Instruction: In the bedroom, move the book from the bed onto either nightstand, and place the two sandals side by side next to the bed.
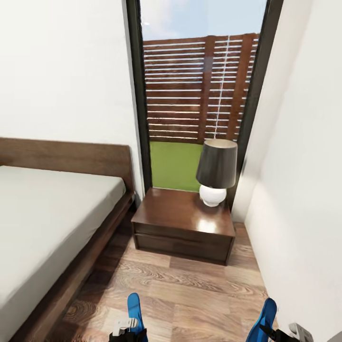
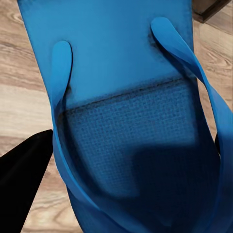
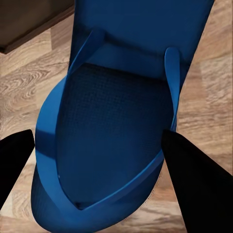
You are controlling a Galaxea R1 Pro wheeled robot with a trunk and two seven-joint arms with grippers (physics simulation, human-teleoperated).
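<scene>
Two bright blue sandals are held upright over the wood floor in front of the nightstand (image 1: pixel 183 223). My left gripper (image 1: pixel 127 331) is shut on the left sandal (image 1: pixel 134 306), whose sole and straps (image 2: pixel 121 73) lie between the black fingers (image 2: pixel 24 179). My right gripper (image 1: pixel 284 333) is shut on the right sandal (image 1: pixel 266 316); its footbed (image 3: pixel 111 121) sits between two black fingers (image 3: pixel 199 189). The bed (image 1: pixel 42 218), with a grey mattress and dark frame, runs along the left. The book is out of view.
A lamp (image 1: pixel 217 171) with a dark shade and white base stands on the nightstand's right rear corner. A tall dark-framed window (image 1: pixel 199 95) is behind it. A white wall (image 1: pixel 304 190) closes the right side. Wood-plank floor (image 1: pixel 190 294) lies between the bed frame and that wall.
</scene>
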